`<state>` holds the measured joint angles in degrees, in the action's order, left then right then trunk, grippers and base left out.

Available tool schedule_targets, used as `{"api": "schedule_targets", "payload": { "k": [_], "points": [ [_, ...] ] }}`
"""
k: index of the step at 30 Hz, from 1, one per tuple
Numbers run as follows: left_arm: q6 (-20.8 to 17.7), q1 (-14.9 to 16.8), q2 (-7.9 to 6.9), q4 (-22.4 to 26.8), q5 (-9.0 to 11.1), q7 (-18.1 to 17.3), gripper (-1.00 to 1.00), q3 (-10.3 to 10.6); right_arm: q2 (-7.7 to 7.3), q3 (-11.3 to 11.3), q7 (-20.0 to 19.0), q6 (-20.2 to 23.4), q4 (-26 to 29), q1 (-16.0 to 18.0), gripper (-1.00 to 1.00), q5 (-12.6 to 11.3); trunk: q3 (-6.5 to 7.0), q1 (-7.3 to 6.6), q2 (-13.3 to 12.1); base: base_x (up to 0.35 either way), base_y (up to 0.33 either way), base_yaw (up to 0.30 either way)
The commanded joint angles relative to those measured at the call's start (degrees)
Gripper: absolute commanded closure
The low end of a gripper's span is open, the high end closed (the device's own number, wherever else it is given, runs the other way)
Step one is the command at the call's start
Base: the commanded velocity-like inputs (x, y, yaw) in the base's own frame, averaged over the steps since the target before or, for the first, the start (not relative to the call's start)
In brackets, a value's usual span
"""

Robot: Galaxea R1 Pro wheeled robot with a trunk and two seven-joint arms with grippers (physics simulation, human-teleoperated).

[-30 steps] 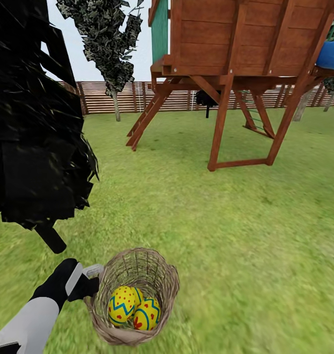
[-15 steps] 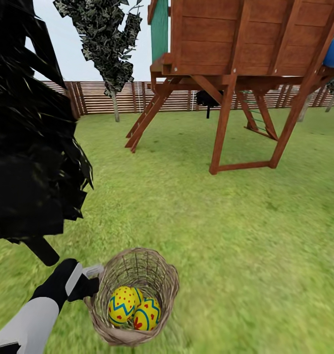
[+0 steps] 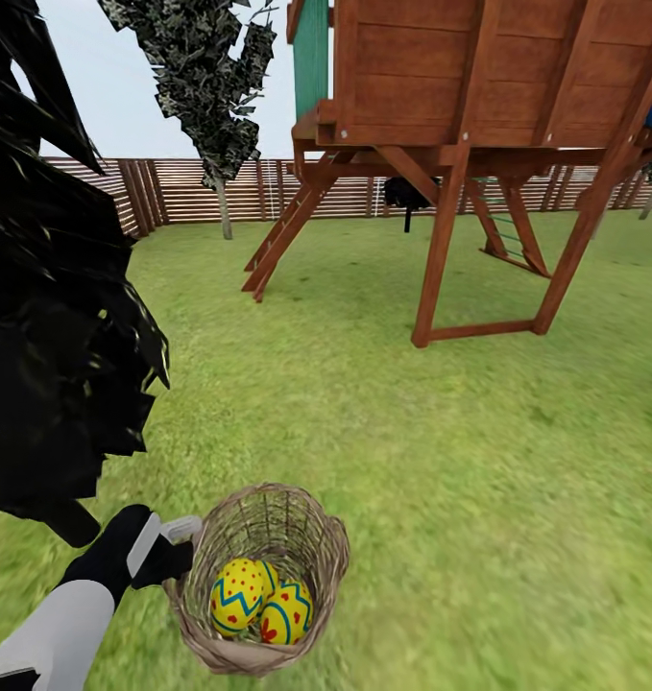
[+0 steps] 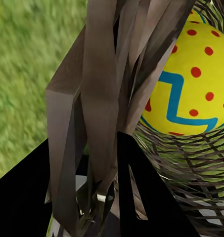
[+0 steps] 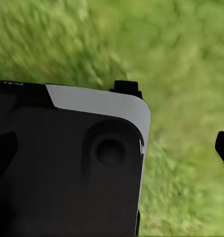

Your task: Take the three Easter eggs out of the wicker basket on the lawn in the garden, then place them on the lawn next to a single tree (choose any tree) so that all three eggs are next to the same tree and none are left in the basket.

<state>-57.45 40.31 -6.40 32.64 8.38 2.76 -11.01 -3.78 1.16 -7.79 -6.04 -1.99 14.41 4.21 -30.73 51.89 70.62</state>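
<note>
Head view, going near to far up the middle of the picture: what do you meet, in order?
Easter eggs in the wicker basket → open lawn → wooden playset → slat fence.

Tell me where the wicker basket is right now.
In the head view the wicker basket sits low and left of centre, above the lawn, its rim gripped by the left claw, with Easter eggs inside.
</note>
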Motion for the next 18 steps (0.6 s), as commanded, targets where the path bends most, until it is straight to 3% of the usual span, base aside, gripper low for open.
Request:
{"api": "schedule_targets", "payload": {
  "k": [1,15,18],
  "points": [
    [-0.21,0.03,0.05,0.06,1.11,0.25,1.00,-0.15,-0.01,0.15,-0.11,-0.38,-0.29,0.09,-1.00,0.42,-0.05,0.03,0.03,0.324,0.000,0.000],
    [-0.26,0.03,0.09,0.06,1.11,0.28,1.00,-0.15,-0.08,0.16,-0.35,-0.31,-0.82,0.09,-1.00,0.10,-0.05,0.03,0.03,0.324,0.000,0.000],
    [-0.29,0.03,0.08,0.06,1.11,0.28,1.00,-0.15,-0.09,0.16,-0.63,0.04,-0.82,0.09,-1.00,0.06,-0.05,0.03,0.03,0.324,0.000,-0.195]
  ]
}}
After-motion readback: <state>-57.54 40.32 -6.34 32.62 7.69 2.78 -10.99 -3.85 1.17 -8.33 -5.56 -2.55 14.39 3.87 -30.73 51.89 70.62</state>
